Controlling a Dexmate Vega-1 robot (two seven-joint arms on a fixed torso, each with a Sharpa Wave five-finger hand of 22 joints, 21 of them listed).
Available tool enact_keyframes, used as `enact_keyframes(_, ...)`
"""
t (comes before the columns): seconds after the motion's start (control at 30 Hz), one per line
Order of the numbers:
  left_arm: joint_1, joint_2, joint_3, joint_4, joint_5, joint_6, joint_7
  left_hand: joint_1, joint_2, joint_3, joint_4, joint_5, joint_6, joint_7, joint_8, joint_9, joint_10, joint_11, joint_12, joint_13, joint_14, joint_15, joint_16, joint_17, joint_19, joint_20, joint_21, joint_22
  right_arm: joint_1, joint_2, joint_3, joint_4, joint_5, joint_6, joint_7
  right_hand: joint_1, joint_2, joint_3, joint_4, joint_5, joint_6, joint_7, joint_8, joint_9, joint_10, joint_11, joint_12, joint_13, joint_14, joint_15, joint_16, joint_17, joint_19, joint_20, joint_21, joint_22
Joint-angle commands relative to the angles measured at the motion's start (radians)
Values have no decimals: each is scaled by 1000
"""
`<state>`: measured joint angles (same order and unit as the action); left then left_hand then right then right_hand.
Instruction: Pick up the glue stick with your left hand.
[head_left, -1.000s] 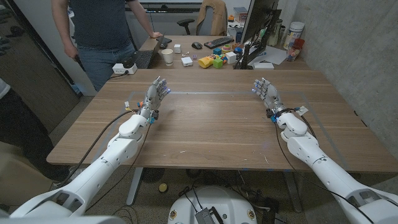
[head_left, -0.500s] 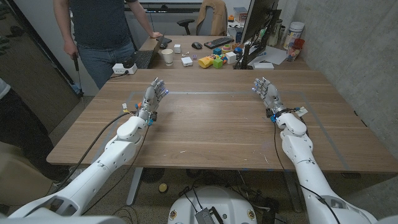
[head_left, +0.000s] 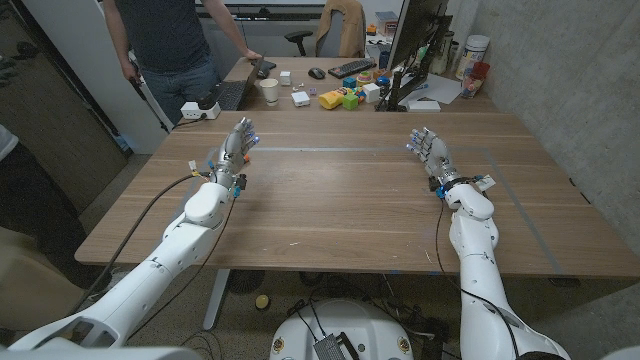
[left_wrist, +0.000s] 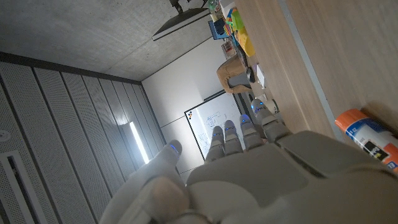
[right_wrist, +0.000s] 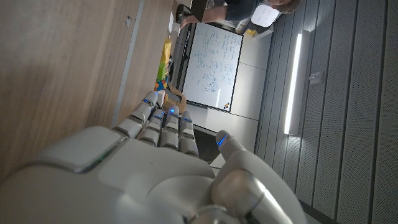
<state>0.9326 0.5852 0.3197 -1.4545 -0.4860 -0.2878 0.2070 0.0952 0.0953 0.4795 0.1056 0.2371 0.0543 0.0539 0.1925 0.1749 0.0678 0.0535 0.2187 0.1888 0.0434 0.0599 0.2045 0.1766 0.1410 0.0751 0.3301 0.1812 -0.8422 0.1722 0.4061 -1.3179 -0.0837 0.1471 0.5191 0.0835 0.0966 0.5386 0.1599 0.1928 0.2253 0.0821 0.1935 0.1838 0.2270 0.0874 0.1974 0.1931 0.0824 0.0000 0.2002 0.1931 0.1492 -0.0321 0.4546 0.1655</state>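
Head view, left hand (head_left: 232, 152) beside the glue stick (head_left: 247, 152), nothing held.
Left of frame centre, the stick shows only as an orange speck at the hand's edge, so contact is hard to judge; the left wrist view puts the orange-capped tube (left_wrist: 368, 138) low at the right edge on the desk (head_left: 350, 205). Fingers (left_wrist: 239, 134) look straight and together; spread them, lower over the tube, then close. Right hand (head_left: 432, 155) stands idle, fingers extended. Since the earlier frame the left hand has turned edge-on and moved up-left.
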Motion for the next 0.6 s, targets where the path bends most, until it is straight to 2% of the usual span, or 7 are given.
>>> enact_keyframes(0.03,-21,46,-18,-19,119,55,97,37,-15,6,-32,-1,10,9,2,2,12,-8,4,2,9,-5,-1,1,14,-8,0,1,30,62,76,9,-84,15,60,-2,67,8,-2,6,10,-1,3,5,10,0,7,3,10,-3,4,2,8,-22,-3,3)
enact_keyframes(0.27,-42,71,-31,-20,188,89,149,60,-25,10,-54,-3,12,3,1,3,17,-15,2,2,15,-12,-3,1,24,-8,-1,1,35,74,85,3,-103,19,63,-3,65,7,-1,6,12,-2,4,5,11,1,7,4,11,-3,3,1,9,-22,-6,3)
enact_keyframes(0.6,-75,123,-46,-70,327,136,218,91,-29,18,-80,-6,10,3,-1,3,22,-20,0,3,21,-16,-5,1,26,-16,-8,1,46,84,87,14,-116,31,61,-5,63,7,-1,6,12,-1,3,5,12,0,7,4,13,-3,3,1,10,-22,-10,3)
